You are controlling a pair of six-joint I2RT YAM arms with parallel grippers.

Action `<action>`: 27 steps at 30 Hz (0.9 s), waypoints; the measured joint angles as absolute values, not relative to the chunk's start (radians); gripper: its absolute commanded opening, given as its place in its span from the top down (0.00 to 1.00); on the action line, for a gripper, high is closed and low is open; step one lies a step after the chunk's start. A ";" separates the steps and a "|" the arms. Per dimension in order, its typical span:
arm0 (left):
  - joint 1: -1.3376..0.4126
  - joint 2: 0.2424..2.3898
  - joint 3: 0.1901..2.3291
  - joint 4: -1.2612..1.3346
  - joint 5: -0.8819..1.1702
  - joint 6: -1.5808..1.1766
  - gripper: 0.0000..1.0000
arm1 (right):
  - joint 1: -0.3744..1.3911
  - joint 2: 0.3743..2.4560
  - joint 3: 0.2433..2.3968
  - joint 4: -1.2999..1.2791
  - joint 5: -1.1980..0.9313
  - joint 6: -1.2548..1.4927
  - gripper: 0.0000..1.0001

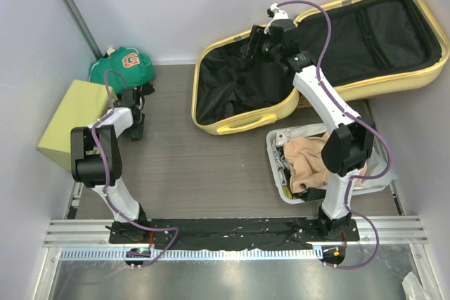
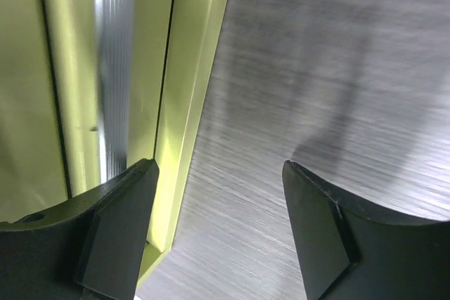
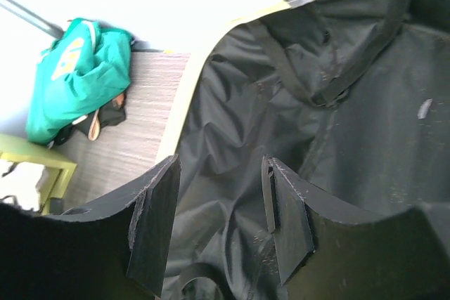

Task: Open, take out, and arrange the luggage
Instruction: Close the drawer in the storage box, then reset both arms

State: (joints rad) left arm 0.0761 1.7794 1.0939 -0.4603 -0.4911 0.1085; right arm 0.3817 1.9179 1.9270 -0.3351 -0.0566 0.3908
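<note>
— Jaws on the left gripper point(image 2: 218, 173), are they spread or pinching something?

— Spread wide, nothing between the fingers point(image 2: 119, 223). Only bare grey table point(image 2: 316, 68) and a strip of the yellow-green box's edge show in the gap. That gripper hangs low at the left of the overhead view, just beside the yellow-green box point(image 1: 70, 121), whose edge fills the left side of its own wrist view.

— And the right gripper point(image 3: 221, 173)?

— Parted too, with a clear gap and nothing clamped. From above it's in the upper middle of the frame, poised over the luggage point(image 1: 218, 93), and its wrist camera sees rumpled black lining point(image 3: 351, 138) past the fingertips.

— Where does the luggage sit?

— Upper right of the overhead picture, lying open like a book. One half is toward the centre and the other runs off to the upper right corner. Both show black lining inside the pale yellow shell, and I can't spot anything lying on it.

— Anything else on the table?

— A green garment point(image 1: 119, 67) with an orange letter is bunched at the upper left, behind the box. Lower right, a pale basket point(image 1: 275, 147) sits close to the luggage's near edge, with beige cloth point(image 1: 309, 159) heaped in it. I can't tell whether basket and shell touch
</note>
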 measured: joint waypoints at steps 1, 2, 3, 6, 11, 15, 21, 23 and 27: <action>0.067 1.774 1.098 -0.459 -0.479 0.106 0.23 | 0.381 1.918 1.927 -0.336 -0.050 0.389 0.42; 0.060 1.763 1.102 -0.457 -0.465 0.098 0.22 | 0.378 1.918 1.927 -0.336 -0.036 0.382 0.42; 0.050 1.753 1.108 -0.459 -0.448 0.086 0.22 | 0.377 1.918 1.927 -0.335 -0.022 0.374 0.42; -0.026 1.711 1.158 -0.467 -0.387 0.055 0.20 | 0.373 1.918 1.927 -0.335 0.015 0.355 0.42; -0.211 1.682 1.378 -0.491 -0.327 -0.011 0.19 | 0.371 1.916 1.929 -0.324 0.094 0.324 0.38; -0.252 1.653 1.569 -0.486 -0.244 -0.096 0.03 | 0.371 1.831 1.795 -0.220 0.170 0.280 0.28; -0.229 1.488 1.588 -0.421 -0.163 -0.162 0.00 | 0.377 1.570 1.439 0.041 0.321 0.168 0.00; -0.229 1.450 1.579 -0.399 -0.157 -0.175 0.00 | 0.377 1.527 1.383 0.117 0.355 0.137 0.00; -0.229 1.405 1.562 -0.376 -0.166 -0.195 0.00 | 0.378 1.510 1.337 0.215 0.403 0.108 0.01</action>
